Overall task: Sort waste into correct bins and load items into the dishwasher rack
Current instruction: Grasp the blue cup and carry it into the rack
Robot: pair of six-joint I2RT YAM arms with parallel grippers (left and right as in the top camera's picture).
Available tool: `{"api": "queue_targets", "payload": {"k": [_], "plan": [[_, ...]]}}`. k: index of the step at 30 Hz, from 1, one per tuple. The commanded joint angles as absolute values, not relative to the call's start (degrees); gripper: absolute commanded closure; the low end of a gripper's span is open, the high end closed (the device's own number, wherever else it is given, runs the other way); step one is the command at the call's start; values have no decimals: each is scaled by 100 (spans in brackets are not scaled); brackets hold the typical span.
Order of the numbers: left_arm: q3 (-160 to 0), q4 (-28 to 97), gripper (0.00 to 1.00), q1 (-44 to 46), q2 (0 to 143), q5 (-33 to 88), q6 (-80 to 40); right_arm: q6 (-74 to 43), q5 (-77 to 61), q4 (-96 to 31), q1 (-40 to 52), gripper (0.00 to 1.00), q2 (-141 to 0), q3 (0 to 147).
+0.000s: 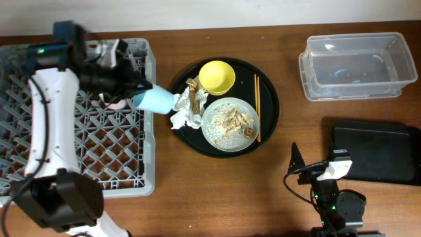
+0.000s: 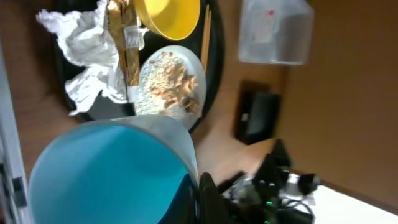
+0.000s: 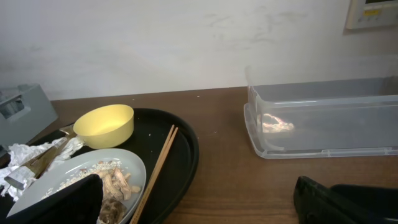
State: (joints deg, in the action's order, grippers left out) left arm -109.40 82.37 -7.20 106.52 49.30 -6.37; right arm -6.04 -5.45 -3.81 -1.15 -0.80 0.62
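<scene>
Nearest, below and right of the round black tray (image 1: 271, 122), the right arm (image 1: 335, 197) is shown with its jaws spread fully and nothing held. The flat black container (image 1: 375, 153) lies just beside it on the counter (image 1: 289, 46). On the tray are set the speckled plate (image 1: 214, 128) bearing food scraps (image 1: 238, 121), the chopsticks (image 1: 257, 105) toward the tray's right, a crumpled napkin (image 1: 186, 117) and gold wrapper (image 1: 194, 92) toward its left, and the yellow bowl (image 1: 217, 77) at its far side. Just left of the tray, the light-blue cup (image 1: 152, 100) is gripped, tilted, in the closed jaws of the left arm (image 1: 49, 112), over the dishwasher rack (image 1: 99, 151) wall facing the tray. Farthest, right of the tray, the clear tub (image 1: 309, 79) is placed.
</scene>
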Motion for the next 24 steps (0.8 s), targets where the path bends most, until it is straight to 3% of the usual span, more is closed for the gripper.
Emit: {"api": "queue_targets", "payload": {"k": [1, 5, 14, 24], "plan": [[-10294, 7990, 99, -1339, 10680, 5957, -215, -622, -517, -410, -158, 2, -36, 32], [-9389, 7660, 99, -2088, 10680, 6847, 482, -622, -517, -410, -158, 1, -36, 32], [-8058, 6831, 99, -3144, 10742, 7002, 478, -622, -517, -410, -158, 2, -36, 32], [-7382, 6261, 99, -3468, 10919, 7271, 434, -622, -517, -408, -158, 2, -36, 32]]}}
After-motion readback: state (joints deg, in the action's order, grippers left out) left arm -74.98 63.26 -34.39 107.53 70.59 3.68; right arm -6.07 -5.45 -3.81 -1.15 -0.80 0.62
